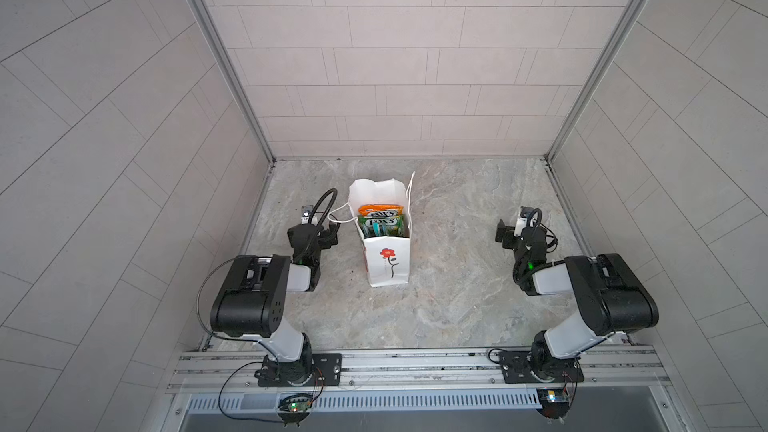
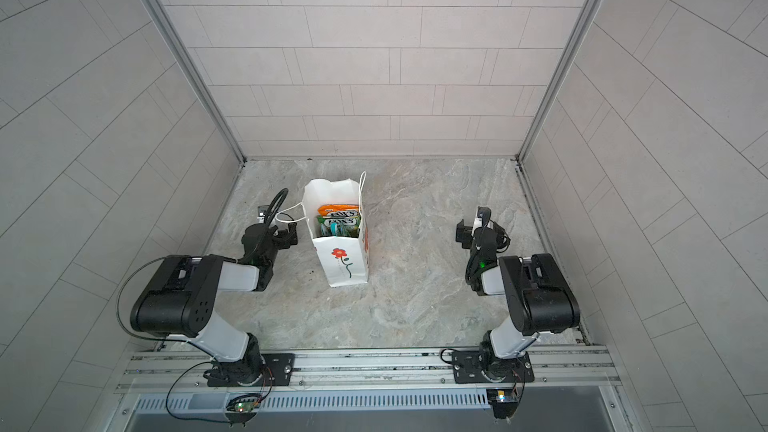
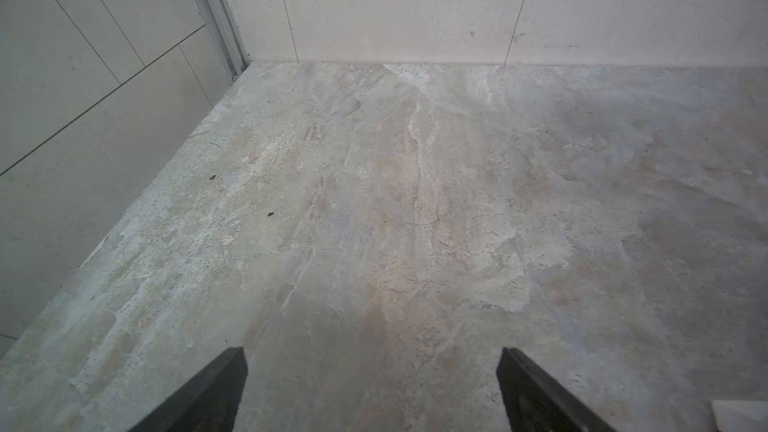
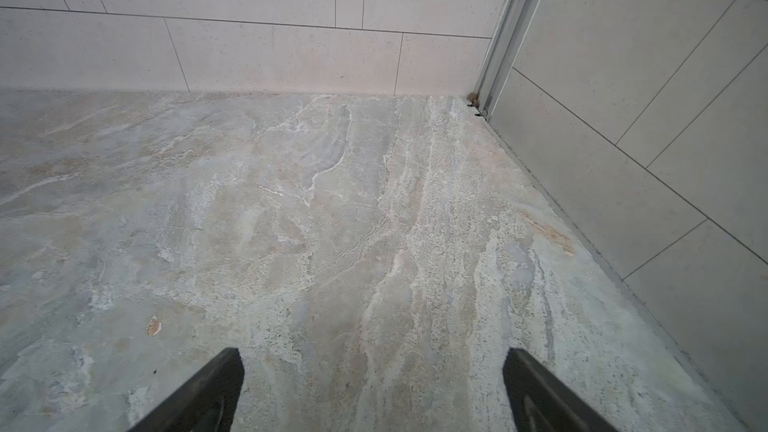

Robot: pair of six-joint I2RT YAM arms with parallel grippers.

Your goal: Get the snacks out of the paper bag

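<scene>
The white paper bag stands upright and open left of the table's middle, with a red flower printed on its front. Inside it stand the snacks: an orange packet at the back, then green and teal "FOX'S" packets. A white cord handle droops toward my left gripper, which stands open just left of the bag, over bare table. My right gripper is open well to the right of the bag, and nothing lies between its fingers.
The marbled stone tabletop is closed in by tiled walls at the back and on both sides. An aluminium rail carrying both arm bases runs along the front. In the left wrist view a white corner shows at the frame's edge.
</scene>
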